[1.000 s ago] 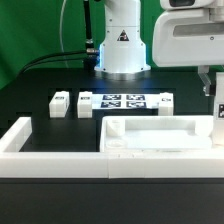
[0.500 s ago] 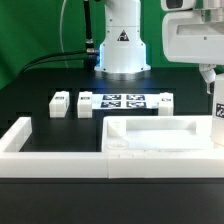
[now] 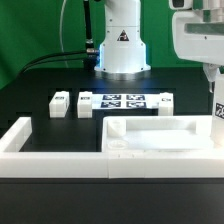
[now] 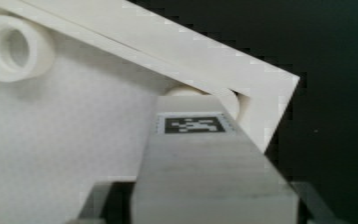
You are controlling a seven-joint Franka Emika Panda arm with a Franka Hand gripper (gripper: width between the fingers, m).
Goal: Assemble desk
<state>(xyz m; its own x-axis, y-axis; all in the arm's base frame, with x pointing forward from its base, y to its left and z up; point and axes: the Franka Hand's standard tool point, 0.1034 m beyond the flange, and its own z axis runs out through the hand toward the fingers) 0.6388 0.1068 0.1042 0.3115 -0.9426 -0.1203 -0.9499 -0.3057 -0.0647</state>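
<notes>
- At the exterior view's right edge, the end effector (image 3: 213, 78) is pinched tight on a white leg post (image 3: 219, 108), so the post cannot slip.
- The leg post stands straight up, with its long side going up and down.
- It stands in a corner hole of the tabletop (image 3: 160, 130), which lies flat on the black counter (image 3: 40, 95), long side across the exterior view.
- A corner hole (image 4: 208, 97) shows under the leg post. I think the post is being screwed in there.
- Three spare leg posts (image 3: 60, 103) sit apart.
</notes>
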